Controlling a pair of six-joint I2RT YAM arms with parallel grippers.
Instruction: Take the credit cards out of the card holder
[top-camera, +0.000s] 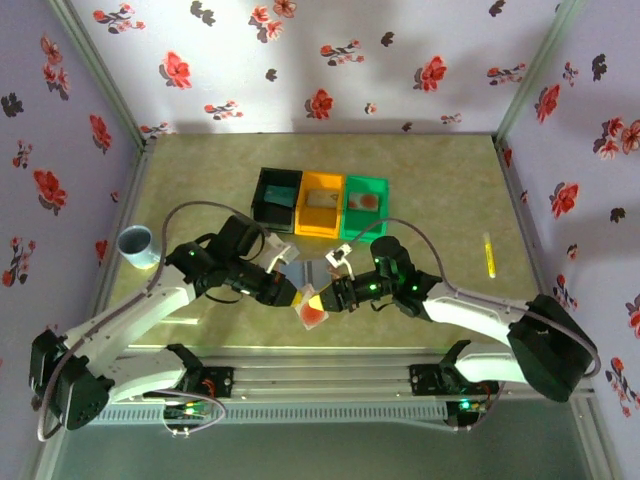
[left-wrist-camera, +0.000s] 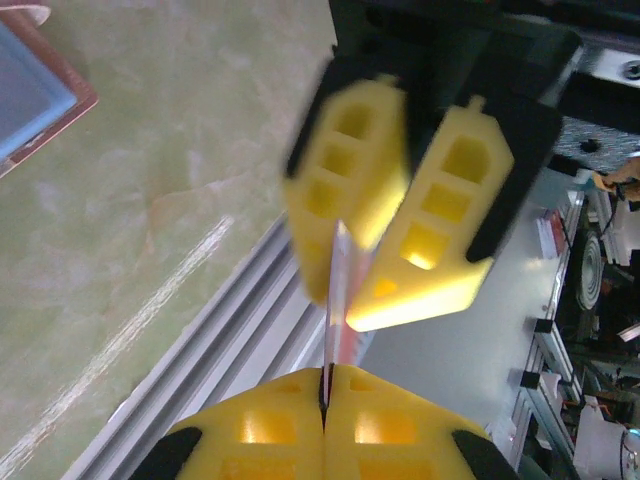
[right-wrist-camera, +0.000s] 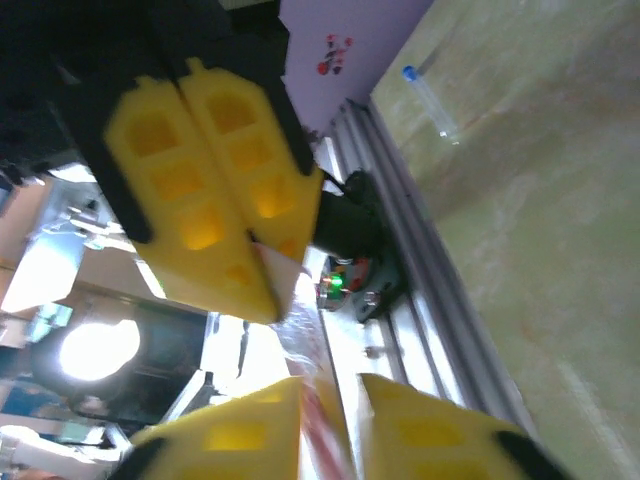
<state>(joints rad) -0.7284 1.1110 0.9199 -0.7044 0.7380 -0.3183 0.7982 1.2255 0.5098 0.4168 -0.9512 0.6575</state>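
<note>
Over the table's (top-camera: 450, 200) near edge, the left gripper (left-wrist-camera: 324, 380) is clamped tight on the pale card (left-wrist-camera: 338, 290), while the right gripper (right-wrist-camera: 330, 388) stands slightly parted around its other end. The card holder (top-camera: 316, 272) lies open just behind them, with three bins (top-camera: 322, 178) beyond it and a cup (top-camera: 135, 238) far left.

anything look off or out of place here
Nothing spilled or damaged. Only oddity: the pale card is held in the air between both grippers, the left gripper shut on it, the right gripper slightly open around it.
</note>
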